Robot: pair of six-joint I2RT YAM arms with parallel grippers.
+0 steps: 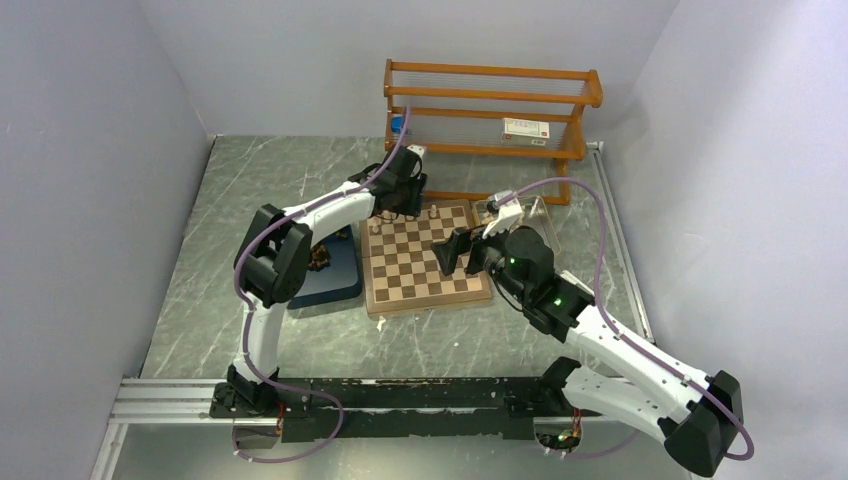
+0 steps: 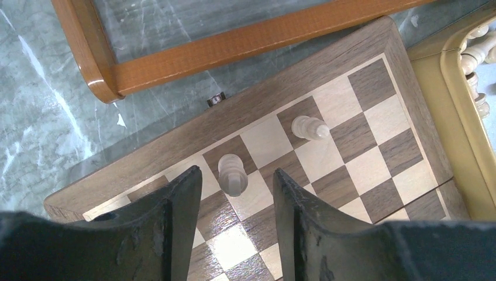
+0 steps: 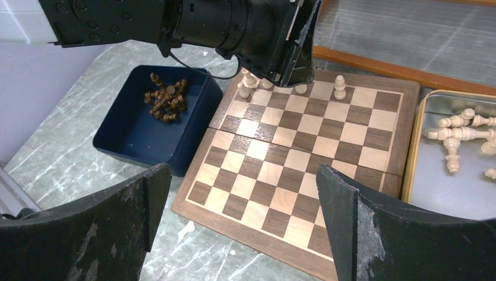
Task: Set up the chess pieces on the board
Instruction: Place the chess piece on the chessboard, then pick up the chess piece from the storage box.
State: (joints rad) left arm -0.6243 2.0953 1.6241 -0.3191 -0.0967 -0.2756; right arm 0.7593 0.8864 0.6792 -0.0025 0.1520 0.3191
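My left jaws stand part-open around a pale piece (image 2: 231,167) upright on the far row of the board (image 2: 374,170). There is a sliver of gap on each side, so nothing is gripped; I judge this the release. Another pale piece (image 2: 309,127) stands nearby. My right jaws hang wide open and empty over the board's near half. On the desk, spare pale pieces (image 3: 462,126) lie in the tan tray (image 3: 416,152) and dark pieces (image 3: 165,99) in the blue tray (image 3: 128,146). Next I'd lift the left arm straight up without nudging the piece, then fetch another.

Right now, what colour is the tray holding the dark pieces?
The tray is dark blue, clearest in the right wrist view.
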